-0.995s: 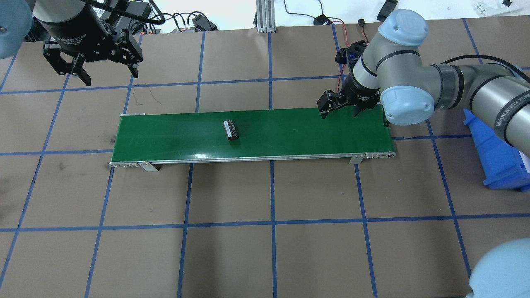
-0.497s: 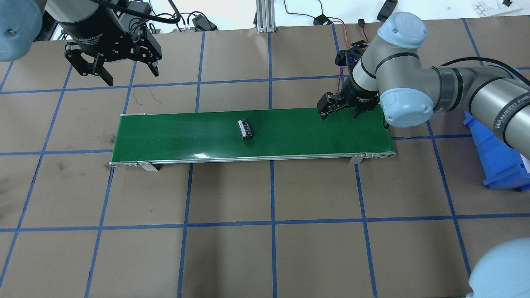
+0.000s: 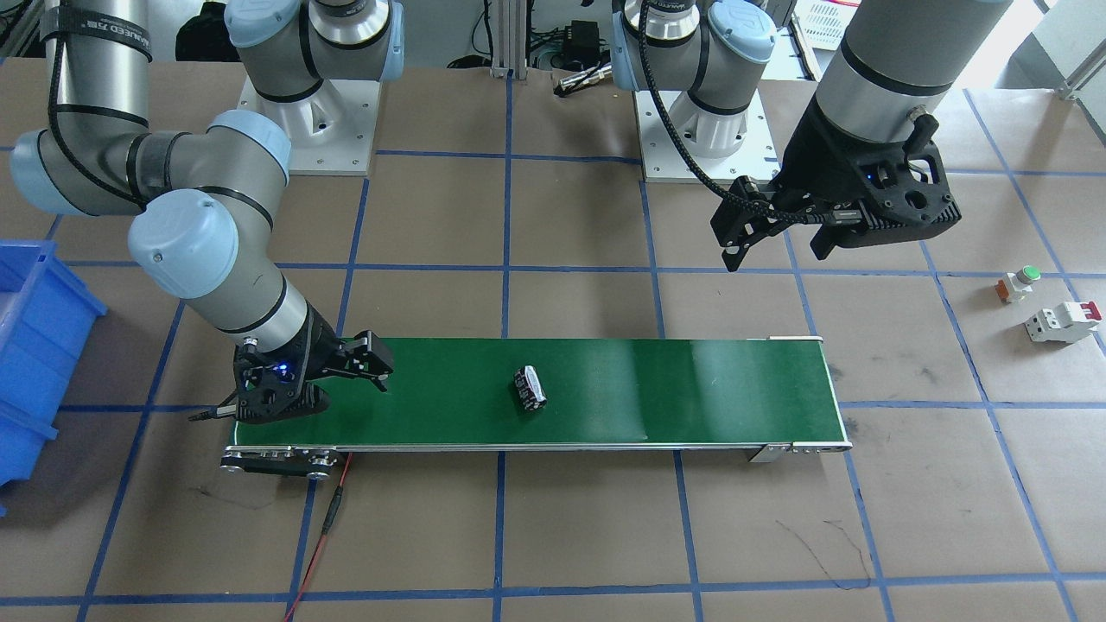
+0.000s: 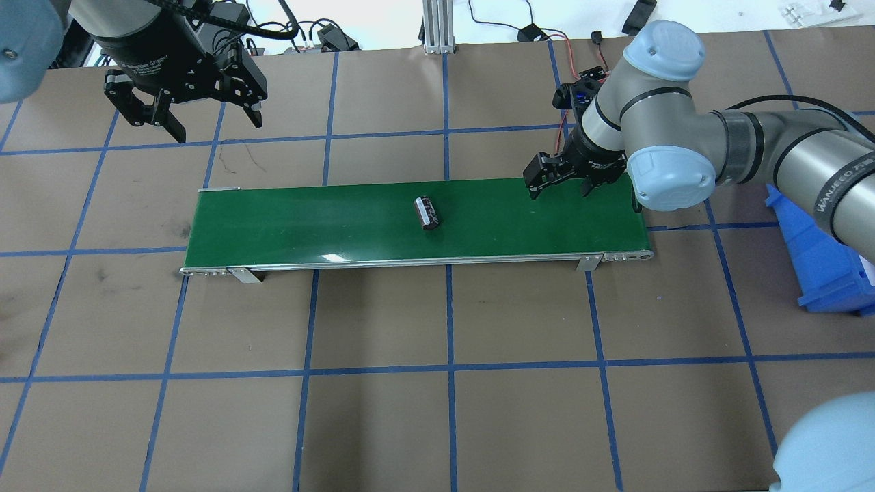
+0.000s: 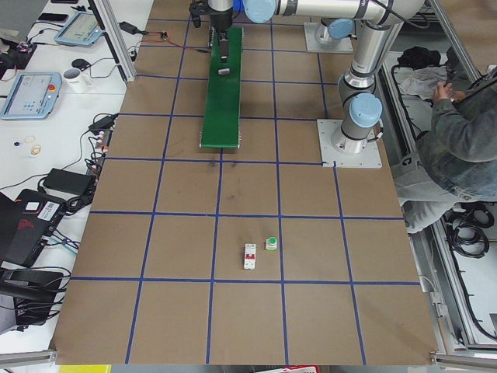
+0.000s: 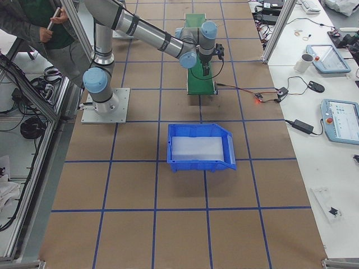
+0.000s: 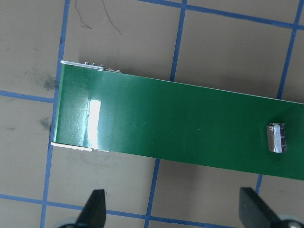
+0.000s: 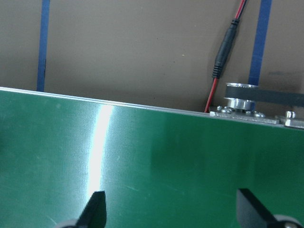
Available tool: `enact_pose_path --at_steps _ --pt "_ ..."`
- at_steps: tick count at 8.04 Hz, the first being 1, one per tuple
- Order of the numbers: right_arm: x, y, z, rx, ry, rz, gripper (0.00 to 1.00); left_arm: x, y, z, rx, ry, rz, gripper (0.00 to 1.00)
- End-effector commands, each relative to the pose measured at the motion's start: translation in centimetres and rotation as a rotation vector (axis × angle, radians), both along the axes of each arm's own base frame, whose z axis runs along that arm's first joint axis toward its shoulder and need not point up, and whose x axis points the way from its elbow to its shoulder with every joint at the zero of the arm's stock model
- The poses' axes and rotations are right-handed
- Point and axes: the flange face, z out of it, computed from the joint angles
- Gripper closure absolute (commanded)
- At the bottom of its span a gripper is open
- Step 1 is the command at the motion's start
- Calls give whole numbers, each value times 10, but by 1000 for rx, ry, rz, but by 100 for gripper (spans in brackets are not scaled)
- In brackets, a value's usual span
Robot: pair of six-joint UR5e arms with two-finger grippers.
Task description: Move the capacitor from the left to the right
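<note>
- The capacitor (image 4: 428, 212) lies on its side on the green conveyor belt (image 4: 307, 219), about midway along it and touching neither gripper. It is a stubby black cylinder with a silvery end. We cannot read its pale markings.
- The left gripper (image 4: 219, 130) hangs above the table (image 4: 437, 424), beyond the belt's far left corner in the overhead view. Its fingers are spread wide with nothing between them. The wrist view shows both black fingertips (image 7: 95, 206) apart, with the belt's left end and the capacitor (image 7: 277, 137) below.
- The right gripper (image 4: 560, 193) sits low over the belt's right end, at the far edge. Its fingers are likewise spread and hold nothing, and only belt shows between them in its wrist view.
- White lettering on the left gripper's black body ends in "Gripper"; the rest is too small to read. A dark strap on the right forearm carries pale print that we read as "WANFEED", with some doubt.
- The belt is a smooth, slightly glossy green, with a fine weave visible up close, and is framed by thin silvery rails. At its right end are a toothed metal pulley and a red-and-black cable (image 8: 223, 61).
- The table is covered in matt brown sheet, scuffed in places, with a grid of blue tape.
- A blue plastic bin (image 4: 820, 266) stands to the right of the belt. A white block with a red lever (image 3: 1063, 322) and a green-capped button (image 3: 1018, 283) sit well off to the left.
</note>
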Motion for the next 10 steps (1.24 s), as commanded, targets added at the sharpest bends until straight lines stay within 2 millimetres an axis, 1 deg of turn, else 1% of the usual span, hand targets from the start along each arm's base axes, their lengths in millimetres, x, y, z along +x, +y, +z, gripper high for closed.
enact_pose_path --at_steps 1,2,3,6,7,8,10 --pt "1 -1 -4 7 -11 0 6 -1 5 0 14 -6 1 0" --pt "8 -1 -3 9 -82 2 6 -1 6 3 8 -6 1 0" --pt "10 -1 -2 7 -101 1 5 -1 5 3 9 -6 -1 0" --pt "9 0 -3 10 -95 3 5 2 11 4 31 -21 -25 0" --pt "8 3 -8 19 -80 3 5 4 17 1 82 -49 -65 0" --pt "8 3 -8 20 -80 3 5 6 23 0 124 -65 -70 0" --pt "8 3 -8 20 -78 5 5 7 22 -1 125 -63 -68 0"
